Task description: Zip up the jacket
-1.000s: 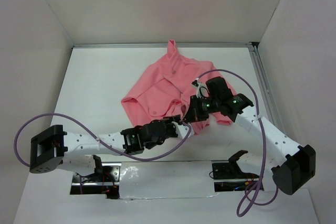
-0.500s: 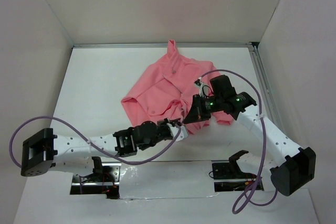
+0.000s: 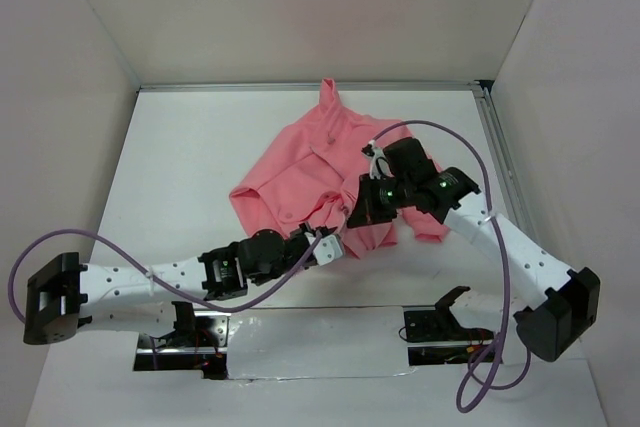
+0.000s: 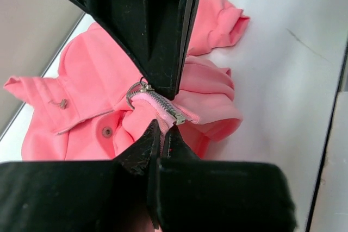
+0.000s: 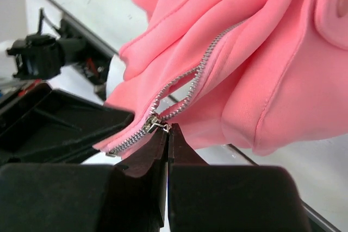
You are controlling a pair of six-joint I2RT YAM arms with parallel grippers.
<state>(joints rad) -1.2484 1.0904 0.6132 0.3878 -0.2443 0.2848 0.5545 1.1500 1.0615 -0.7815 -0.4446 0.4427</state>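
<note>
One jacket [image 3: 300, 167] lies crumpled mid-tabletop [image 3: 180, 177], and two claws meet at its near hem. The left claw [image 3: 335, 245] is clamped shut on the bottom end of the zipper [image 5: 187, 85]. The right claw [image 3: 358, 217], just beyond it, pinches the slider [image 5: 154, 125].

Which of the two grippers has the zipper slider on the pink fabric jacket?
The right gripper, shut at the silver metal slider; the left gripper pinches the pink jacket's zipper end instead.
</note>
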